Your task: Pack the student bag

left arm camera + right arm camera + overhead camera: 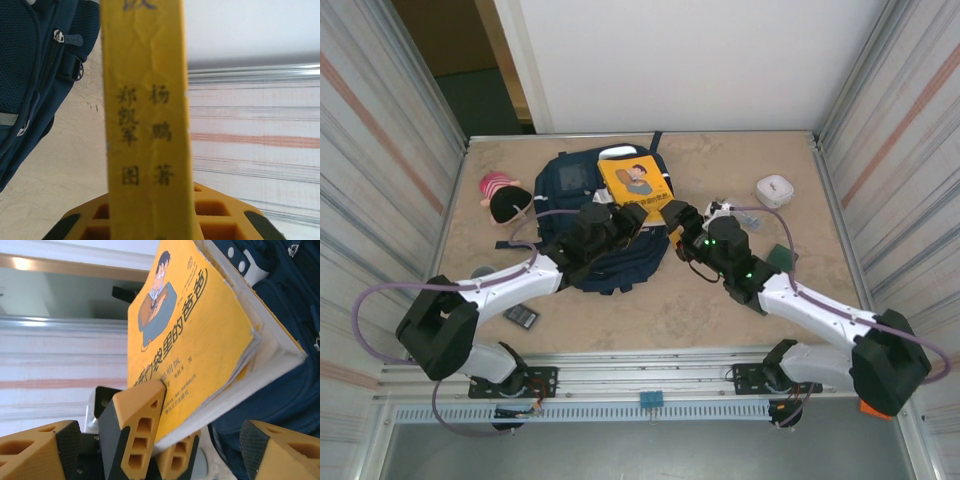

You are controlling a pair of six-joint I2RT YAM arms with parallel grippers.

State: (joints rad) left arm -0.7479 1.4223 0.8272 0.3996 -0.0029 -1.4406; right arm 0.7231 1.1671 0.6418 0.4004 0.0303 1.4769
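Note:
The student bag [582, 200] lies flat at the table's middle, navy with a white patch; its blue fabric also shows in the left wrist view [30, 75] and the right wrist view [295, 325]. A yellow book [636, 187] with a cartoon man on the cover is held tilted over the bag. My left gripper [632, 216] is shut on the book's near edge, its spine [145, 125] rising between the orange fingers [220, 215]. In the right wrist view the left gripper [175, 412] pinches the cover [190, 335]. My right gripper [676, 214] is open just right of the book, its fingers [35, 452] wide apart and off it.
A plush toy with a pink striped hat [502, 196] lies left of the bag. A small white box [774, 190] sits at the back right, a dark green item [782, 258] beside my right arm. A small dark object [522, 316] lies near the front left. Striped curtains enclose both sides.

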